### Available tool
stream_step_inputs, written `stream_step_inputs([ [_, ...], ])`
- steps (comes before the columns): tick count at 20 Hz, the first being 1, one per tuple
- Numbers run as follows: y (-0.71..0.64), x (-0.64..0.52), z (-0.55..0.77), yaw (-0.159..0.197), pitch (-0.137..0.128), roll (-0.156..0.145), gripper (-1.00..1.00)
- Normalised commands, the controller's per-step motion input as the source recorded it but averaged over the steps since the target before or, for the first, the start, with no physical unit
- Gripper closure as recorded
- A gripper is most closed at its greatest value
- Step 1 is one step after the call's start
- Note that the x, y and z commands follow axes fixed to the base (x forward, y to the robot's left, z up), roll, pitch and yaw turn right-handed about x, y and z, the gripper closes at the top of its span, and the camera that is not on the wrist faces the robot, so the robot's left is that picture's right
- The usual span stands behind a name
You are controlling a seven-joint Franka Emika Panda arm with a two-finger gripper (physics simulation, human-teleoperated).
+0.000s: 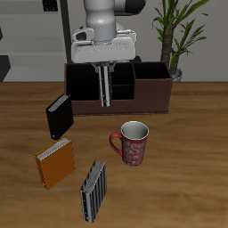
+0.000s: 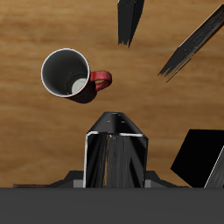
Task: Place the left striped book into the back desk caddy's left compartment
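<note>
Striped book hangs upright, long axis vertical, clamped in gripper at caddy. Left compartment is just beside it, toward black book.

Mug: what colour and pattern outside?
Red with a pale speckled pattern, red handle, on the mug; clearest in the exterior view.

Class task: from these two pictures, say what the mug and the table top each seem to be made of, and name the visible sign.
Mug: probably glazed ceramic; thick wall, pale smooth inside, red patterned outside with a loop handle.
Table top: seems wood or wood veneer, matt; brown grain streaks run along it. Being a simulator's render, both are guesses from looks.
</note>
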Motion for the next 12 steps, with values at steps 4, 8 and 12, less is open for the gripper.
stream_step_inputs([
  [4,-0.71,-0.19,0.15,-0.016,-0.021,-0.079,1.00],
  [8,-0.54,-0.24,0.09,-0.013,-0.008,-0.068,1.00],
  [12,-0.35,-0.22,0.03,-0.006,-0.009,-0.057,1.00],
])
